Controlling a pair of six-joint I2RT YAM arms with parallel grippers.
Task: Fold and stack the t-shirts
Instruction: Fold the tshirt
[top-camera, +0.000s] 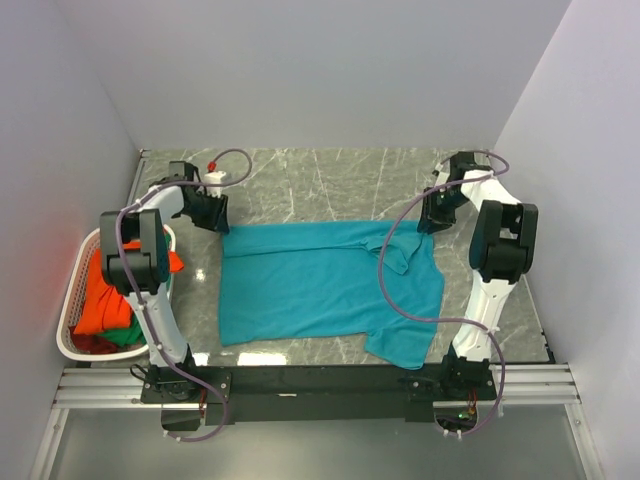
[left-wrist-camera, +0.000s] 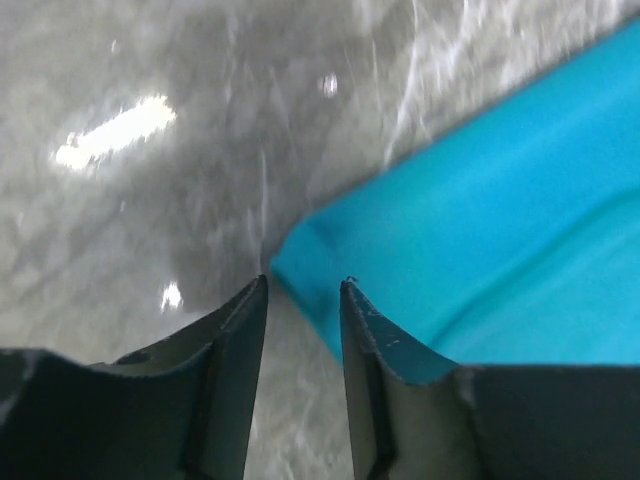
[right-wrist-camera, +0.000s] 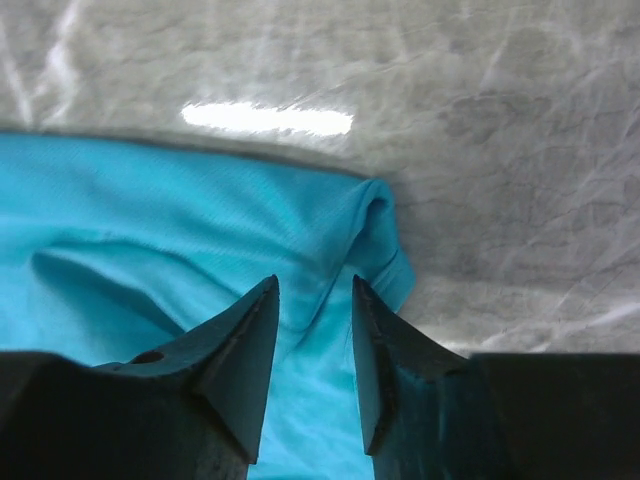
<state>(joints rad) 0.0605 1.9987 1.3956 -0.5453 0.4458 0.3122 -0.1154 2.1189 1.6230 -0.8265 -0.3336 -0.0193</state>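
Observation:
A teal t-shirt (top-camera: 320, 285) lies spread flat across the middle of the marble table, one sleeve (top-camera: 400, 250) folded over onto it. My left gripper (top-camera: 216, 214) hovers at its far left corner. In the left wrist view the left gripper (left-wrist-camera: 304, 284) is open; the teal corner shows between its fingertips, with table below it. My right gripper (top-camera: 432, 214) is at the far right corner. In the right wrist view the right gripper (right-wrist-camera: 315, 282) is open above the teal cloth (right-wrist-camera: 150, 220), holding nothing. An orange t-shirt (top-camera: 100, 305) and a green t-shirt (top-camera: 126, 336) sit in the basket.
A white laundry basket (top-camera: 68, 345) stands at the table's left edge beside the left arm. White walls close in the table on the left, back and right. The arms' black base rail (top-camera: 320, 382) runs along the near edge.

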